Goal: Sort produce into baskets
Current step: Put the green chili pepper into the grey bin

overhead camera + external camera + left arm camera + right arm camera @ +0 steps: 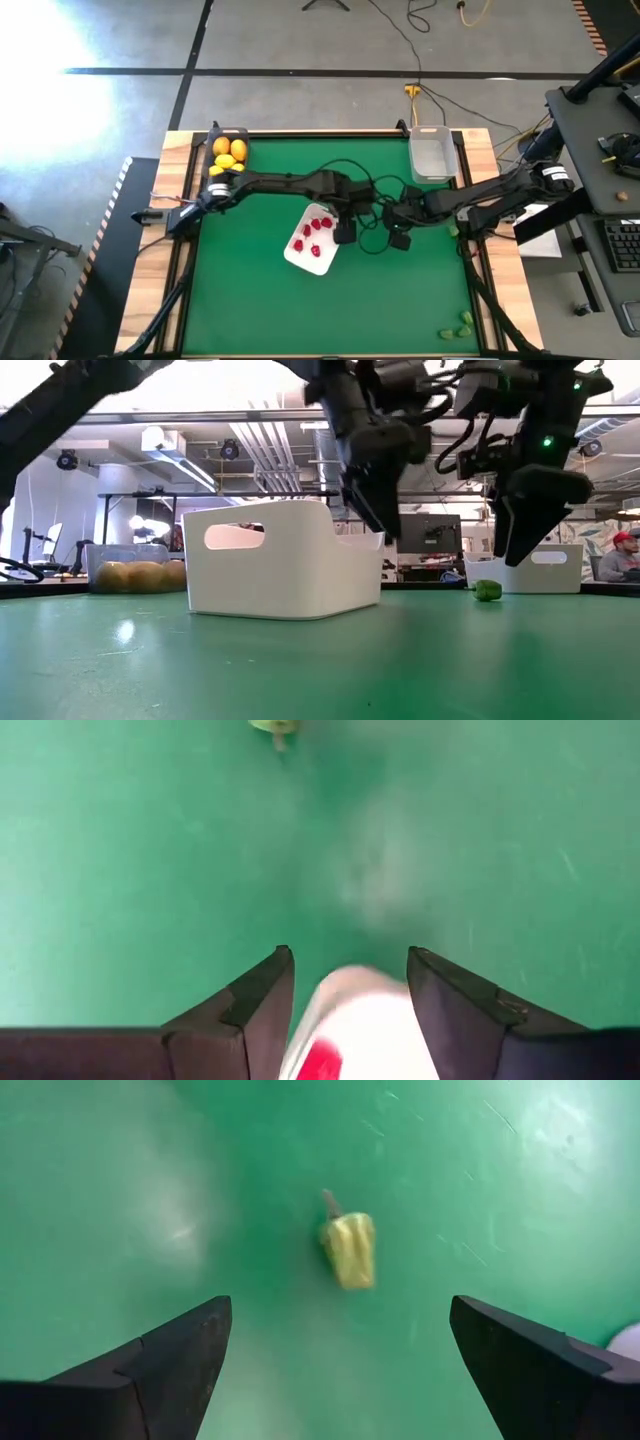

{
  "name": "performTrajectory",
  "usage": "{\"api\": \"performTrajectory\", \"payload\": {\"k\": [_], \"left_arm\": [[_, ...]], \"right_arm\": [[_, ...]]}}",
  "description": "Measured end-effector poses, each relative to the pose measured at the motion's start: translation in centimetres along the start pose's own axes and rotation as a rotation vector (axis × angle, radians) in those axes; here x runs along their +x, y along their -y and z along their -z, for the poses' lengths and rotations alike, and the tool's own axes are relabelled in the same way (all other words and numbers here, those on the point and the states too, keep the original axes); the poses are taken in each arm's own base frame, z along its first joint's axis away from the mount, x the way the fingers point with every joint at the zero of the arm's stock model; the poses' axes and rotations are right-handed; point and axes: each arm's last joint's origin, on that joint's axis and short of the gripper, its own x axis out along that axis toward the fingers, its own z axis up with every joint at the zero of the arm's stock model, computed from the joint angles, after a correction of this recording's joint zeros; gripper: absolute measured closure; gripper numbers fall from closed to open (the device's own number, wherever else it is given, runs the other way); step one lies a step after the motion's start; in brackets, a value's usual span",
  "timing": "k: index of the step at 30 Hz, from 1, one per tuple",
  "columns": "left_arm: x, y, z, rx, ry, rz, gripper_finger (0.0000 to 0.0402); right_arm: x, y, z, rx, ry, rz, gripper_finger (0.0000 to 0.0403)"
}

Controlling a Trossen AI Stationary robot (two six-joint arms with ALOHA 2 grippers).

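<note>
A white tray (300, 255) with several red berries (313, 232) sits mid-table. My left gripper (345, 233) hangs open over the tray's right corner (360, 1020), one finger on either side of it, and I see no contact. My right gripper (400, 241) is wide open and empty, pointing down over a small yellow-green piece (350, 1250) that lies on the green mat. In the low view a green piece (487, 591) lies on the table beside the right gripper (525, 545). A dark bin (228, 155) at the far left holds lemons and oranges. A clear bin (432, 153) stands at the far right.
Several green pieces (460, 325) lie at the table's near right corner, and one more (452, 230) lies beside the right arm. Cables loop between the two arms over the table's middle. The near left corner of the mat (300, 320) is bare.
</note>
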Motion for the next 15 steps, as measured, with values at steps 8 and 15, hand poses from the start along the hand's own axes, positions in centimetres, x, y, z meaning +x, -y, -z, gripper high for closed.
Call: {"api": "performTrajectory", "payload": {"k": [8, 15], "left_arm": [[-6.3, 0.5, 5.4, -0.027, 0.237, -0.029, 0.0224], [-10.7, 1.6, 13.0, -0.022, 0.622, -0.021, 0.0224]], "right_arm": [[0.5, 0.1, 0.1, 0.022, 0.020, -0.003, 0.0035], [2.3, 1.3, -0.1, 0.063, 0.049, -0.039, 0.0058]]}}
